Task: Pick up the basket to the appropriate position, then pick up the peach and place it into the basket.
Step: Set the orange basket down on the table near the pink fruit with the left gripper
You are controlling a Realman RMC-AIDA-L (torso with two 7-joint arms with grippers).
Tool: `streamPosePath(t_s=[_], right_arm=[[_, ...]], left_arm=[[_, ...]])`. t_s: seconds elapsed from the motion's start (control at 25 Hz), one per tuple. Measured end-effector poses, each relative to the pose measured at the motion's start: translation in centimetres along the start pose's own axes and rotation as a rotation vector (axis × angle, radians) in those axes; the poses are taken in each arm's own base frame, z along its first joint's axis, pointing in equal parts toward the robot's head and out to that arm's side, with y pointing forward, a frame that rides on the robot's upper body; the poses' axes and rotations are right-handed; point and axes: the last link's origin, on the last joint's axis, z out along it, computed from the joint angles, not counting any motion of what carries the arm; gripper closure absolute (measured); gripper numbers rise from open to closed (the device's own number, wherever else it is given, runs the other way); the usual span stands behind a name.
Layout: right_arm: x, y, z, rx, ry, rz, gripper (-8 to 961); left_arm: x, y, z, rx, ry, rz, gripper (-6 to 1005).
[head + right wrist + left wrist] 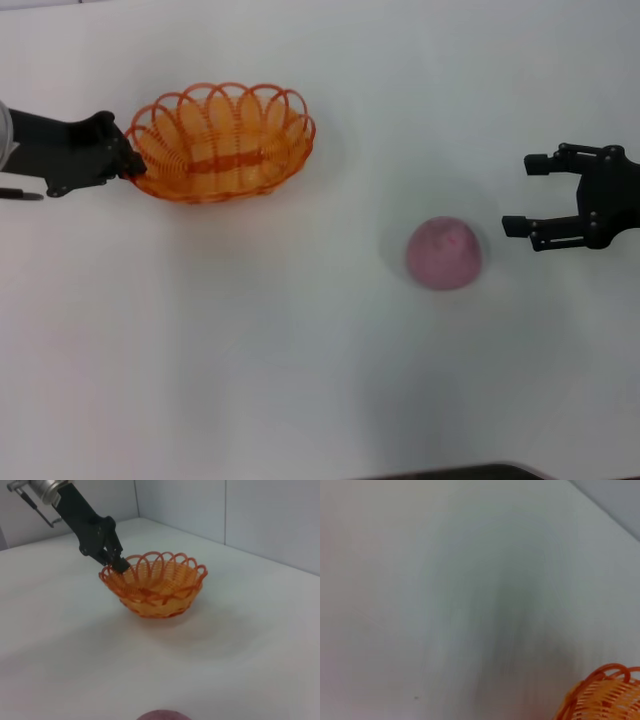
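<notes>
Your left gripper [133, 165] is closed on the rim of the basket [222, 143] at the basket's left end; from the right wrist view you can see its dark fingertips pinching one of the wire loops there [119, 565]. The basket sits on the white table [250, 350] in the upper left of the head view, upright, with its scalloped rim all round and the flat orange strip across its base. Whether its bottom rests on the table or is raised off it, you cannot tell.

Your right gripper [519, 194] hangs at the right side with its two fingers spread wide and nothing between them. It is just beside the peach [444, 254], to the peach's right, and does not touch it. The peach lies on the table well apart from the basket, to the right of it and nearer the robot.

The left wrist view gives you little: only a corner of the basket's loops [602, 695] at the frame's edge, the rest blurred table. In the right wrist view the peach [162, 715] is cut off, only its top showing at the edge.
</notes>
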Motion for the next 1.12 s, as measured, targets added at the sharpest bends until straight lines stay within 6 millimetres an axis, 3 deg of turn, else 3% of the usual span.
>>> streamPosePath(t_s=[0.56, 0.8, 1.12], right_arm=[[-0.6, -0.1, 0.5, -0.012, -0.003, -0.012, 25], [-0.7, -0.2, 0.6, -0.018, 0.009, -0.011, 25], [-1.0, -0.4, 0.6, -0.01, -0.003, 0.029, 24]], left_arm=[[-0.5, -1.9, -0.9, 0.022, -0.029, -0.01, 879], [-0.1, -2.2, -2.9, 0.006, 0.027, 0.018, 667], [0.1, -0.9, -5.4, -0.211, 0.181, 0.248, 634]])
